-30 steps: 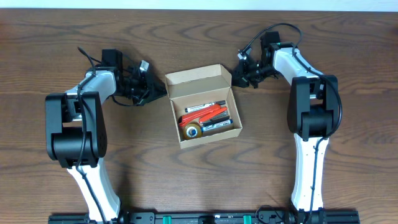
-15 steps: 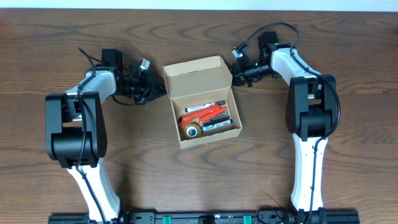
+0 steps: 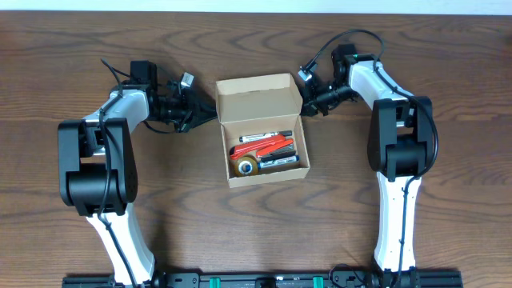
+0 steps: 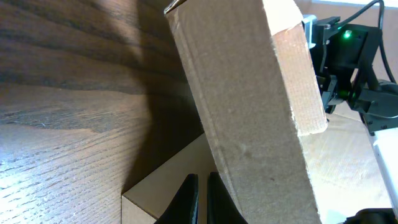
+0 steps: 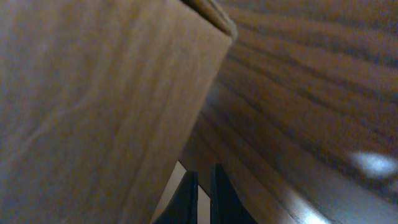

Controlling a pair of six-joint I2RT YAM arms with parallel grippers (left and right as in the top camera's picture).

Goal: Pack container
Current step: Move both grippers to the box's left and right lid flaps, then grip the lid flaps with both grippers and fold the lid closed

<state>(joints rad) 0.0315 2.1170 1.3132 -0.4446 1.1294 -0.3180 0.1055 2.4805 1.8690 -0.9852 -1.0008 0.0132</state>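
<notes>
The container (image 3: pixel 266 176), a small tan cardboard box, stands at the table's middle with its flap lid (image 3: pixel 258 96) raised at the back. Inside lie black markers (image 3: pixel 269 135), red box cutters (image 3: pixel 270 146) and a tape roll (image 3: pixel 247 166). My left gripper (image 3: pixel 205 113) is shut, its tips at the lid's left end. In the left wrist view the fingers (image 4: pixel 202 190) rest against the cardboard beside the lid (image 4: pixel 249 106). My right gripper (image 3: pixel 307 102) is shut at the lid's right end. In the right wrist view its fingers (image 5: pixel 203 190) sit beside the lid (image 5: pixel 93 112).
Dark wood table (image 3: pixel 448 200) all around the box. Both arm bases stand at the front edge, with cables looping behind each wrist at the back.
Both grippers have pressed in at the lid's ends. The lid has swung from leaning back to more upright, and the box has shifted a little toward the back.
</notes>
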